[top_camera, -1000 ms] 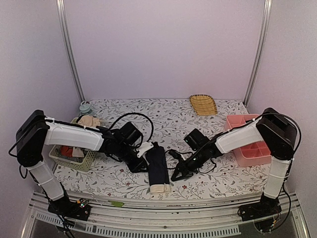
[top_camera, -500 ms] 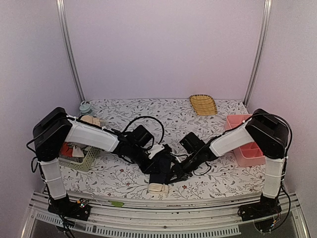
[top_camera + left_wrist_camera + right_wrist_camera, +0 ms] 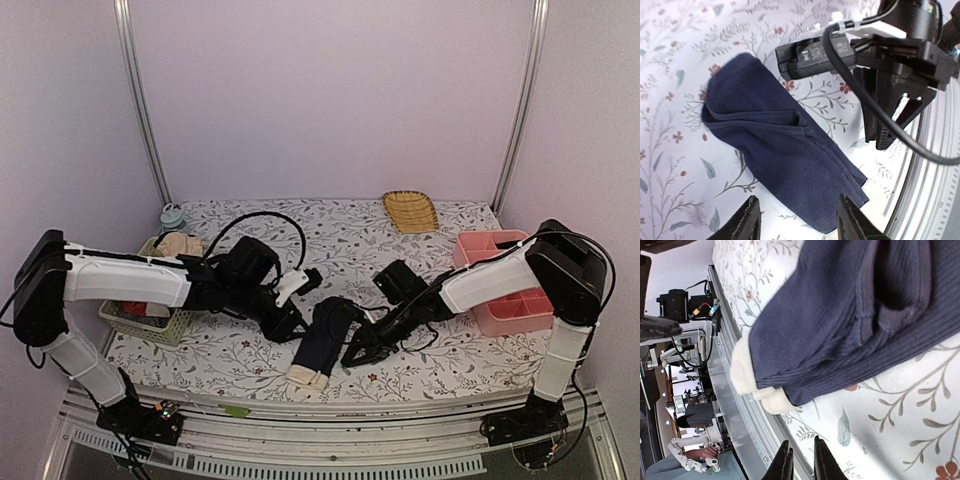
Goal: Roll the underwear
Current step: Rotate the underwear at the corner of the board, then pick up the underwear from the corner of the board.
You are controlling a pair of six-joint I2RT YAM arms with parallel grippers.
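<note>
The underwear point(image 3: 325, 335), a folded navy strip, lies on the tabletop point(image 3: 430, 362) between both arms, its long axis running far-right to near-left. The left pincer point(image 3: 288, 322) is apart and empty just left of it. The right pincer point(image 3: 355, 354), barely apart and also empty, sits nearer its cream end.

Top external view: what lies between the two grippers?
Folded dark navy cloth underwear with a beige end lies between left gripper and right gripper; the top view shows it.

Left arm point(image 3: 130, 280), right arm point(image 3: 480, 282): white shells, black joints, black cables point(image 3: 826, 47).
</note>
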